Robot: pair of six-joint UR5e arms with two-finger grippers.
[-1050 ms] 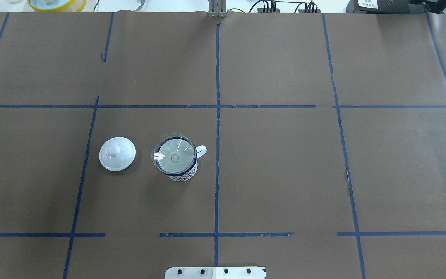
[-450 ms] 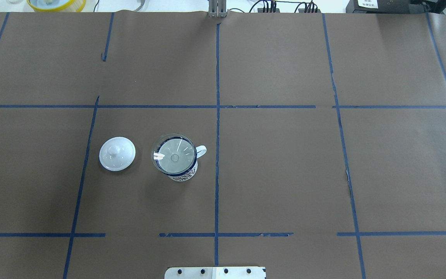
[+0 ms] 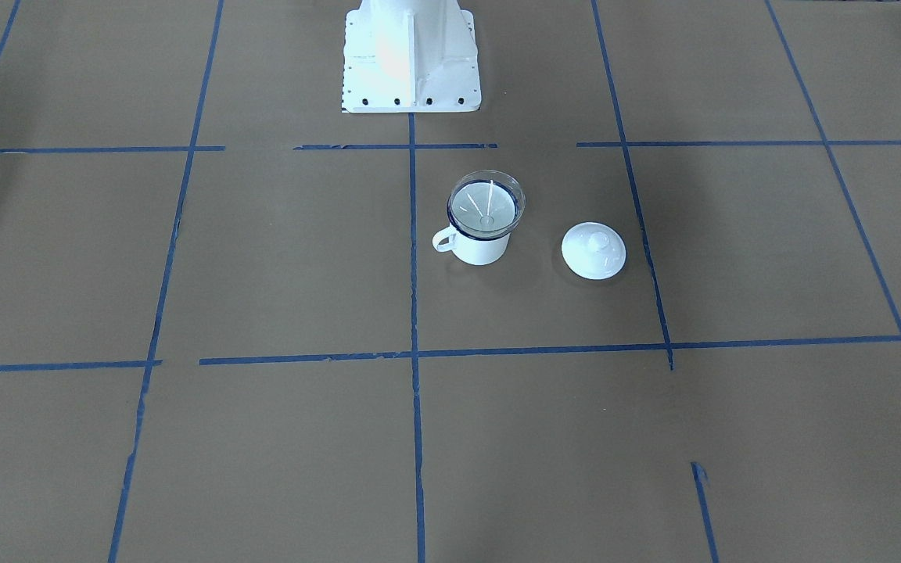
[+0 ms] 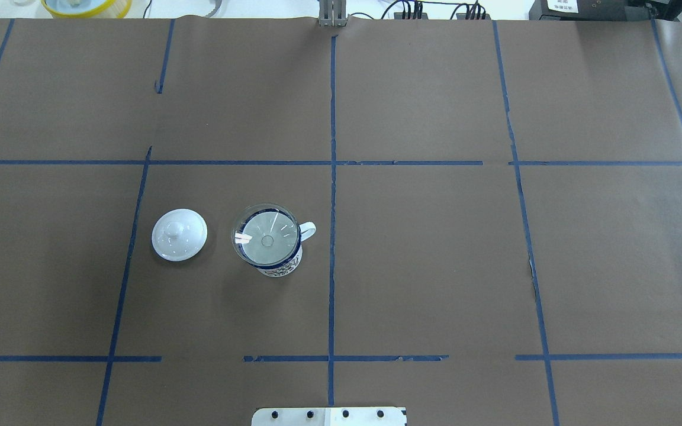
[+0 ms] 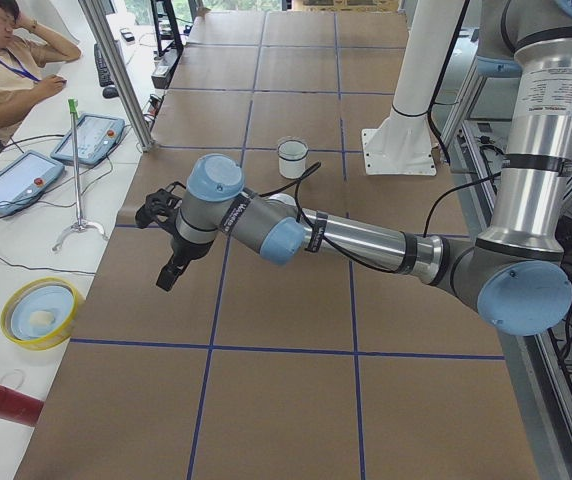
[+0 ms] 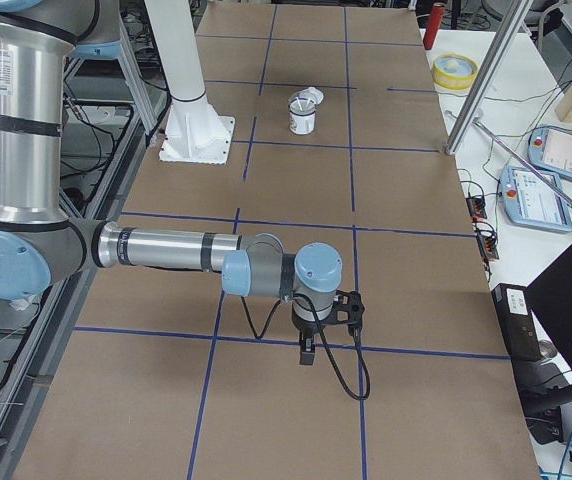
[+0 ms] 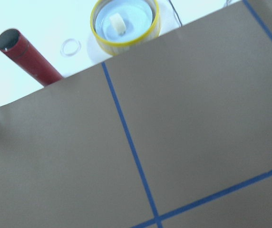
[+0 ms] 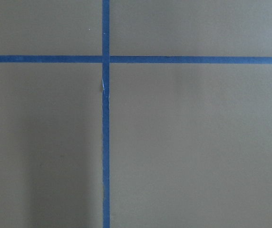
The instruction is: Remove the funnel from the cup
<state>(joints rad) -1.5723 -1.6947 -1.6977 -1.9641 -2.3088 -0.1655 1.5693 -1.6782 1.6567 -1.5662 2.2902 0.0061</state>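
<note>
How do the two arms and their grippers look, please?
Both the left arm and the right arm are silver tubes with grey-blue round joint caps and a black cable alongside. The left gripper and right gripper are small and black.

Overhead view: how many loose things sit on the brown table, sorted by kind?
funnel: 1
cup: 1
lid: 1
Total: 3

The left arm (image 5: 356, 238) and right arm (image 6: 166, 248) stretch out level. The left gripper (image 5: 167, 278) and right gripper (image 6: 307, 352) hang pointing down above the counter (image 6: 296, 180); both are open.
</note>
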